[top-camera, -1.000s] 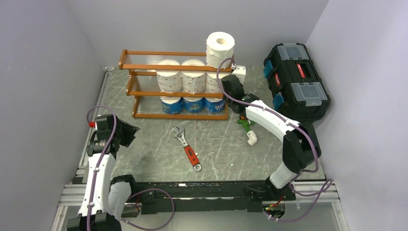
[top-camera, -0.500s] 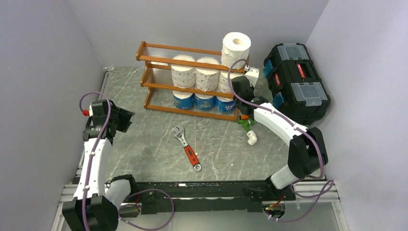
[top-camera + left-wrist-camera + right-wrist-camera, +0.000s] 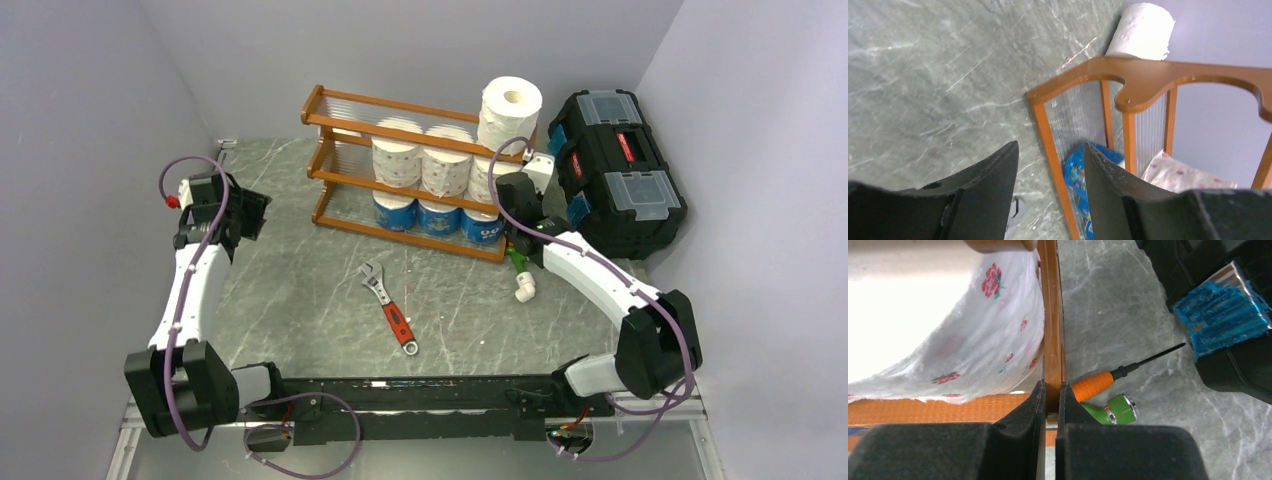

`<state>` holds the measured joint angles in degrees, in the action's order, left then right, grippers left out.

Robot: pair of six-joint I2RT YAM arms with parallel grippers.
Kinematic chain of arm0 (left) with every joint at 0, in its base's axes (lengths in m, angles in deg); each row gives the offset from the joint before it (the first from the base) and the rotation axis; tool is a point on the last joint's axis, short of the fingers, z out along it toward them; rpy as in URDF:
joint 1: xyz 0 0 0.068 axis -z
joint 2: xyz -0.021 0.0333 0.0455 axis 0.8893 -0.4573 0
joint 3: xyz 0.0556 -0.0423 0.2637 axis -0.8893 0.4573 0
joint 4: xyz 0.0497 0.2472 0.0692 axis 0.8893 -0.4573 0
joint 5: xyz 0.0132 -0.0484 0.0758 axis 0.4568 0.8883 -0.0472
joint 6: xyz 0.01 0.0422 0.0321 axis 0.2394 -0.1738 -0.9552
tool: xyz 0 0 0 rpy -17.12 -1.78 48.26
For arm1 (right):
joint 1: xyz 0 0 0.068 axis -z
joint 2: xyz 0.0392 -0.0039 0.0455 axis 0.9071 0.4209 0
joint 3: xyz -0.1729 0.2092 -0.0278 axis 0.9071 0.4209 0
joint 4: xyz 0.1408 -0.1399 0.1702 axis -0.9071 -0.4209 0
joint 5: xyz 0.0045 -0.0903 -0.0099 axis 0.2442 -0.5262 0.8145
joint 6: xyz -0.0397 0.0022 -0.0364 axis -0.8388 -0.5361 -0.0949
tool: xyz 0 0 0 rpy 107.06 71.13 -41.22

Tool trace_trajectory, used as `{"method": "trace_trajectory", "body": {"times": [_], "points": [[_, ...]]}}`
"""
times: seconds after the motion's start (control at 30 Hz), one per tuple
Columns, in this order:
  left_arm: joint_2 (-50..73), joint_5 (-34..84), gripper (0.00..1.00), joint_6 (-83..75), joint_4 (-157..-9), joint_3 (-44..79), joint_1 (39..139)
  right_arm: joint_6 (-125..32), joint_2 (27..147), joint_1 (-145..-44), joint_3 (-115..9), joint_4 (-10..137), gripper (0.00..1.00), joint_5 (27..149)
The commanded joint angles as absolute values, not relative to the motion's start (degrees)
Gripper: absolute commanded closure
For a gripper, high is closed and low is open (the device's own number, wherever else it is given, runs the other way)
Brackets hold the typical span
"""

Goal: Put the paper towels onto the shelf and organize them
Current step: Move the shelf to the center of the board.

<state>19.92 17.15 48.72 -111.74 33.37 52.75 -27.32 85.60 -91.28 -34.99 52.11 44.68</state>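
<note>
My right hand [image 3: 1050, 390] is clamped on the shelf [image 3: 1051, 315] end post at 3 o'clock; my left hand [image 3: 1050, 150] hangs open by its 9 o'clock end.

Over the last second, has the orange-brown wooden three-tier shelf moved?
Yes: the shelf has slid right toward the black plastic toolbox, which stayed put, turning clockwise.
</note>
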Motion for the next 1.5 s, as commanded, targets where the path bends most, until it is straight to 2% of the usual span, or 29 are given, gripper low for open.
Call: {"method": "trace_trajectory", "body": {"times": [0.0, 0.2, 0.63, 1.03, 1.4, 1.43, 1.47], "points": [[14.9, 15.8, 0.44, 46.4, -104.9, 29.4, 52.5, -29.5, 80.3, -89.0, -34.2, 51.3, 1.0, 35.4], [10.9, 16.5, 0.43, 43.6, -96.1, 28.9, 53.0, -28.9, 77.3, -88.2, -33.2, 49.7, 1.0, 33.2], [-5.4, 20.3, 0.35, 32.5, -89.0, 18.1, 56.5, -26.1, 73.2, -87.3, -30.8, 46.5, 1.0, 32.4], [-22.1, 22.6, 0.3, 33.1, -88.4, 1.0, 60.5, -23.7, 67.3, -87.3, -28.2, 43.4, 1.0, 32.4], [-33.0, 23.6, 0.26, 35.5, -90.3, -7.8, 62.2, -21.8, 64.0, -87.3, -26.7, 41.0, 1.0, 35.3], [-33.3, 23.7, 0.24, 36.8, -89.5, -7.5, 62.3, -21.6, 63.6, -87.3, -26.8, 40.9, 0.96, 35.9], [-33.4, 24.1, 0.2, 38.5, -88.6, -6.9, 62.3, -21.5, 63.3, -87.3, -26.9, 40.7, 0.86, 36.3]]}}
